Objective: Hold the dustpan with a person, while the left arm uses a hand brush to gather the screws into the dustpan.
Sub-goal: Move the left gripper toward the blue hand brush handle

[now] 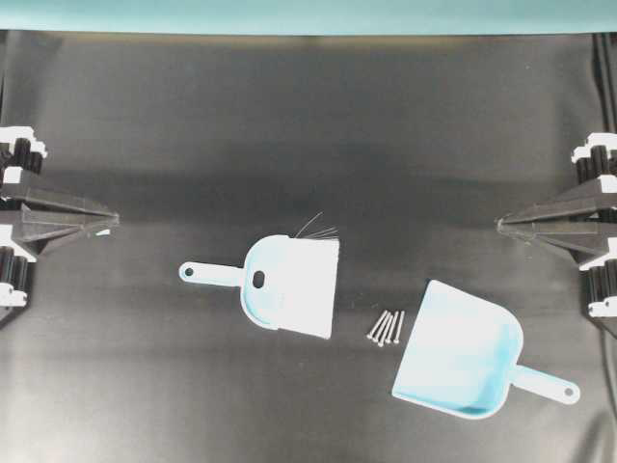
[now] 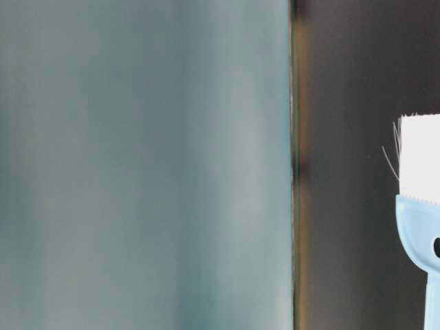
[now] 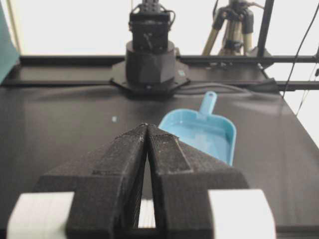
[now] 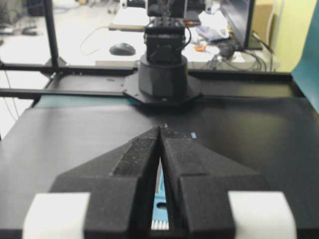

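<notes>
- Two hands parked at the frame edges of the overhead view: left hand (image 1: 108, 223) mid-left, right hand (image 1: 501, 225) mid-right, both clenched to a point and grasping nothing.
- Lying flat near the middle of the black counter (image 1: 308, 125): brush (image 1: 289, 285), lower right of the left hand and well apart from it.
- Long axis close to level in the frame, tipped slightly down to the right; holed handle end toward the left hand, white bristles toward the right.
- Just right of the bristles, a tight bundle of about five screws (image 1: 387, 327), sitting between brush and dustpan (image 1: 461, 352).
- Dustpan in the lower right, open mouth facing up-left toward the screws, handle running down-right; nearer the right hand than the left.
- No person's hand in view.
- Judged next: a reach down-right by the left hand to the handle end, the near end; sweep direction then rightward and down, along the line from bristles through screws to the mouth.
</notes>
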